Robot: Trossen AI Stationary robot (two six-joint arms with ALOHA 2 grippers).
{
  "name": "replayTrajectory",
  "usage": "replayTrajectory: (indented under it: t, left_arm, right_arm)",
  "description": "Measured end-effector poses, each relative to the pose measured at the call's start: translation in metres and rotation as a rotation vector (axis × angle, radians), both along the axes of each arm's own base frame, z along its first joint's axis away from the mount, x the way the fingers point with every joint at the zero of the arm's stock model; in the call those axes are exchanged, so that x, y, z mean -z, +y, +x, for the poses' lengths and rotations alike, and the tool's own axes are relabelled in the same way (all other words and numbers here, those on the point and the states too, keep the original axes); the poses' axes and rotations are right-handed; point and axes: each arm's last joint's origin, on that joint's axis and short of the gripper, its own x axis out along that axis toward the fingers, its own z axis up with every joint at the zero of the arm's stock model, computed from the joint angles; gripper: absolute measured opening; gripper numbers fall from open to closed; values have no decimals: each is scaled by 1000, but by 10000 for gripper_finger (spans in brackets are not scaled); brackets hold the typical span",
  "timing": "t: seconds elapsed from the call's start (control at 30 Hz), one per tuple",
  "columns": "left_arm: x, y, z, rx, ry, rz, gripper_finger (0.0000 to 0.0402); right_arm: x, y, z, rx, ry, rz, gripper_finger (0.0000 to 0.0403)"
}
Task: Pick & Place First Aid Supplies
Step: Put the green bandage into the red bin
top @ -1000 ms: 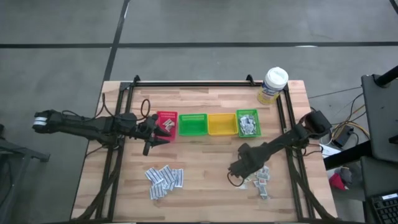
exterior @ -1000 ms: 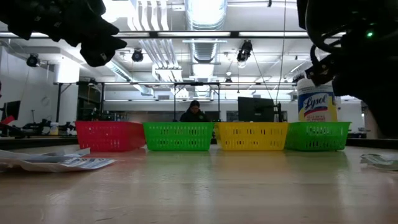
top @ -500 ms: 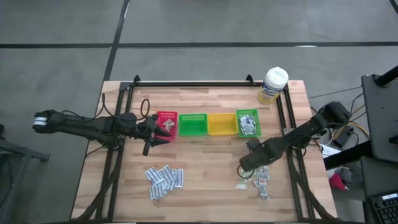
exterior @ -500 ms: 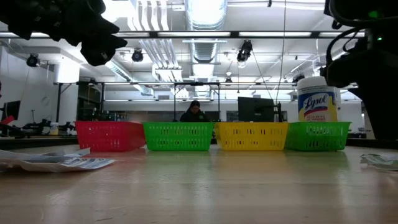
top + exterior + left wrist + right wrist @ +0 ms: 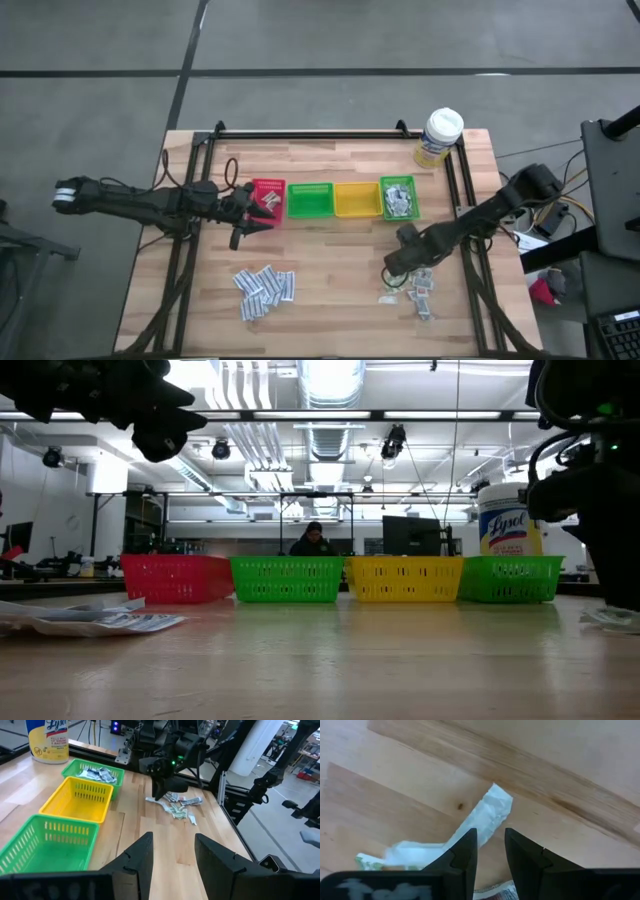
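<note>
Only the red and far green bins hold sachets; two piles (image 5: 265,287) remain on the counter (image 5: 330,270), the right tool (image 5: 396,270) narrowly parted over one white sachet (image 5: 485,817), the left tool (image 5: 262,211) wide, empty by the red bin (image 5: 268,200).

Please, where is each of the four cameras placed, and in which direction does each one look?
High: above the table, looking straight down; shows both arms.
Low: at table-top height, looking level at the bins; arms enter from above.
Left wrist: on the left arm, looking over open fingers toward the right gripper.
Right wrist: on the right arm, looking down at a white sachet between its fingers.
Shared: high and left wrist views both show the sachet pile under the right gripper.
</note>
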Motion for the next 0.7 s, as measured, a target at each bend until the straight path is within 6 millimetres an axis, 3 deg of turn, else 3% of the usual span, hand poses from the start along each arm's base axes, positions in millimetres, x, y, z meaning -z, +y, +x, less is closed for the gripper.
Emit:
replayTrajectory:
  t: [0.3, 0.7]
  left_arm:
    - [0, 0, 0, 0, -4, 0, 138]
    - [0, 0, 0, 0, -4, 0, 138]
  right_arm:
    - [11, 2, 4, -16, 43, -7, 96]
    - [11, 0, 2, -29, 60, -16, 42]
